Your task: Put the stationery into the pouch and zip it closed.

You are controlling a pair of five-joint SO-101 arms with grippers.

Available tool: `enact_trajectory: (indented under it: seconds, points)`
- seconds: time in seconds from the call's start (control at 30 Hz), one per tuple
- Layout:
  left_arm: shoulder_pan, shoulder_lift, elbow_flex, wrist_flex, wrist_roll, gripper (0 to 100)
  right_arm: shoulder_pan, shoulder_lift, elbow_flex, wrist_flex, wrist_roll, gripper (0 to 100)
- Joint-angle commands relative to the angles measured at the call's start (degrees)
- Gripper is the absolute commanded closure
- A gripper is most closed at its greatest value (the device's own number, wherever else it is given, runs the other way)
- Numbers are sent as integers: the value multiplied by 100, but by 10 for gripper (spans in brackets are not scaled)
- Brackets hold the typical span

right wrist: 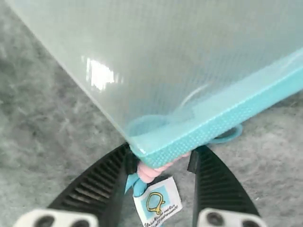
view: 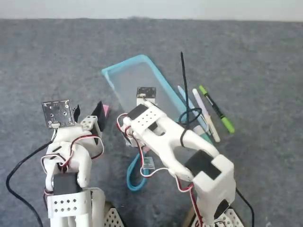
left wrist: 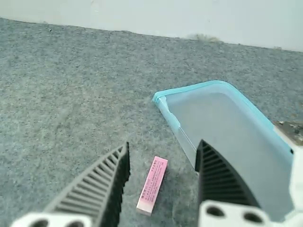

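The translucent pouch (view: 139,82) with a teal edge lies in the middle of the grey carpet. My right gripper (view: 127,127) sits at its near corner; in the right wrist view this gripper (right wrist: 161,152) is part open around the pouch (right wrist: 180,71) corner, with a pink piece (right wrist: 150,171) and a small tag (right wrist: 158,203) between the fingers. My left gripper (left wrist: 163,147) hangs open above a pink eraser (left wrist: 152,185), left of the pouch (left wrist: 227,123). From above, the eraser (view: 105,111) peeks out beside the left gripper (view: 88,112). A blue pen (view: 186,100), a pale pen (view: 206,115) and a green highlighter (view: 217,109) lie right of the pouch.
A teal strap loop (view: 135,176) trails from the pouch's near end, under the right arm. A black cable (view: 183,80) rises over the pens. Grey carpet (view: 52,61) stretches open to the left and far side.
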Motion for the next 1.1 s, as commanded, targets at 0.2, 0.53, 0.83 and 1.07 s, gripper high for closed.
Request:
enact_trajectory:
  seconds: [0.2,0.53,0.83,1.07]
  points:
    - [-44,-114,-418,-44,62,782,470,602,-642,558,607,906]
    - [-44,-114,-418,-44,62,782,1174,567,-782,848,1389,987]
    - [-9,-88,-382,-53,9,795,1974,-673,-993,1455,3376,993]
    - [97,-70,-400,202,-413,780,1754,-2404,-853,1613,5125,993]
